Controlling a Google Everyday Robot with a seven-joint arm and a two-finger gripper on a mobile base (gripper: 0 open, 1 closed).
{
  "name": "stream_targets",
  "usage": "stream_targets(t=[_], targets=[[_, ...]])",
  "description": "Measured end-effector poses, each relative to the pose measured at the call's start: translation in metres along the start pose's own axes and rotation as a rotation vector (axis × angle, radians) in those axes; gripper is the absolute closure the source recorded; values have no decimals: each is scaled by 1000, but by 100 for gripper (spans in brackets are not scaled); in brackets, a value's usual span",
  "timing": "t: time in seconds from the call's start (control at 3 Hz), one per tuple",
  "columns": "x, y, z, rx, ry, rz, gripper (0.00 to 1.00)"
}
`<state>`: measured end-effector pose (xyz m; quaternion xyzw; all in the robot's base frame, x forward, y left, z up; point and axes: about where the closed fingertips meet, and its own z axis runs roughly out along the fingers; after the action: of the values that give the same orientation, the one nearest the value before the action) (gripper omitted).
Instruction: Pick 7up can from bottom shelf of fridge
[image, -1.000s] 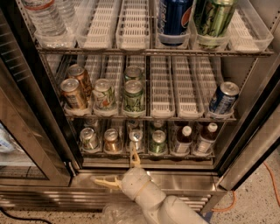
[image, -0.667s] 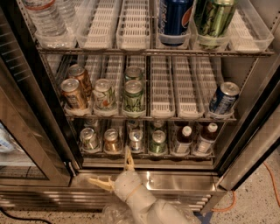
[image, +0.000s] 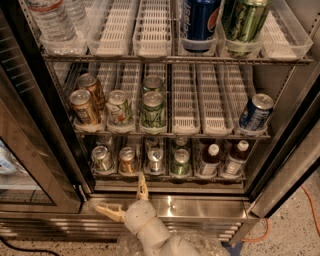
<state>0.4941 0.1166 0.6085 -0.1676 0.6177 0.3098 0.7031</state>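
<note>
The fridge (image: 30, 165) stands open, with a steel base (image: 200, 207). Its bottom shelf (image: 167, 176) holds a row of small cans and two dark white-capped bottles (image: 210, 159). The 7up can (image: 102, 159), with a silver lid and pale silvery-green side, stands at the left end of that row. A copper-brown can (image: 127, 160), a grey can (image: 155, 160) and a darker green can (image: 180, 162) follow to its right. My gripper (image: 125, 199) is open and empty, below and in front of the shelf. One finger points up at the shelf edge and the other points left.
The middle rack (image: 170, 131) holds larger upright cans on the left and a blue can (image: 256, 112) at the right. The top rack holds water bottles (image: 50, 20), a Pepsi can (image: 199, 22) and a green can (image: 243, 22). The glass door (image: 20, 145) is closed at the left.
My gripper has moved a little to the left along the fridge base and stays open. The cans have not moved.
</note>
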Motion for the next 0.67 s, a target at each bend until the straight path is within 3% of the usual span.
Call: stream_targets(t=[0.67], targets=[[25,4,28,40,120,-155,0]])
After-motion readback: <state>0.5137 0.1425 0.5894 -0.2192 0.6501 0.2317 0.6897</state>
